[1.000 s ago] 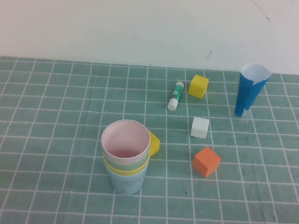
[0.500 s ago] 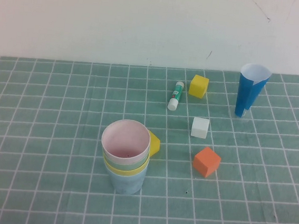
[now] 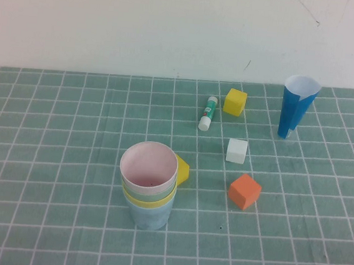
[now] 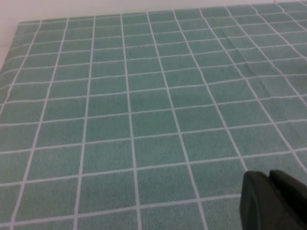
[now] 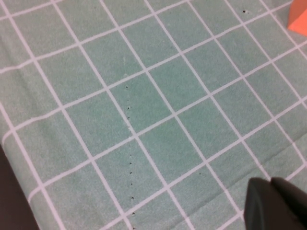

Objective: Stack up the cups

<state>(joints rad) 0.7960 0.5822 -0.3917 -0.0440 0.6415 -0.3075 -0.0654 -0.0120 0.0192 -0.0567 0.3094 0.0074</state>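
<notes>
The cups stand nested in one upright stack left of the table's middle in the high view: pink innermost on top, then pale green and yellow rims, light blue at the bottom. Neither arm shows in the high view. My left gripper is shut and empty over bare green checked cloth in the left wrist view. My right gripper is also shut and empty, above bare cloth near the table's front edge in the right wrist view.
A yellow block touches the stack's right side. An orange cube, a white cube, a second yellow cube, a glue stick and a tall dark-blue cone cup lie to the right and behind.
The left gripper's dark tip, seen at the high view's bottom left corner one second ago, has withdrawn out of that view. The cup stack and blocks have not moved.
</notes>
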